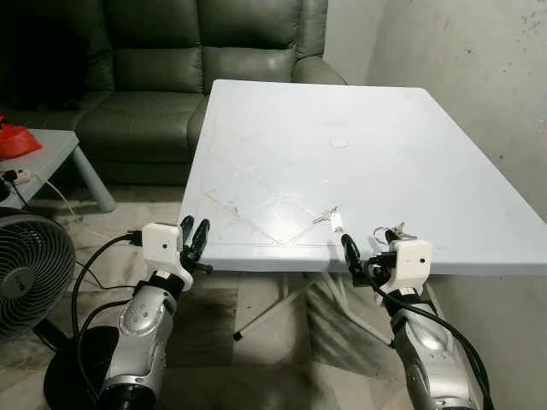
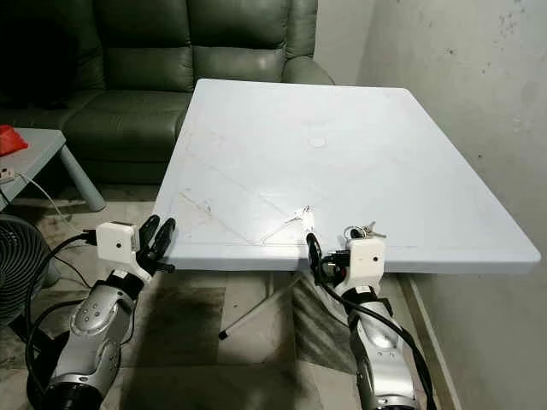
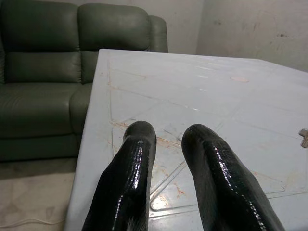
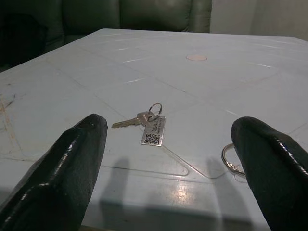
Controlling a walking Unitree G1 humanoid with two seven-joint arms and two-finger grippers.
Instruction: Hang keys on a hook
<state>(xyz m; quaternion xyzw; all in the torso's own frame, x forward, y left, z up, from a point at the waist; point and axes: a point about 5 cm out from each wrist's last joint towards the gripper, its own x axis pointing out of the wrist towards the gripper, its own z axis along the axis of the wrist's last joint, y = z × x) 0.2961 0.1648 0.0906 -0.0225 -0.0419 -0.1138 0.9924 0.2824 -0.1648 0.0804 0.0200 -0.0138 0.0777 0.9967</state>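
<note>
A silver key with a small tag (image 1: 329, 219) lies near the front edge of the white table (image 1: 342, 102). My right gripper (image 1: 363, 243) hovers at that edge, open wide, and the key and tag (image 4: 147, 122) lie on the table just beyond the gap between its fingers. A second key ring (image 1: 395, 232) rests on the table by the outer finger (image 4: 260, 154). My left gripper (image 1: 194, 229) is at the table's front left corner. Its fingers (image 3: 137, 144) stand open by a narrow gap, with nothing between them.
A dark green sofa (image 1: 171, 68) stands behind the table. A floor fan (image 1: 26, 273) and a low grey table (image 1: 51, 149) with a red object are at the left. A bare wall (image 1: 479, 68) runs along the table's right side. Folding legs (image 1: 273, 312) show under the table.
</note>
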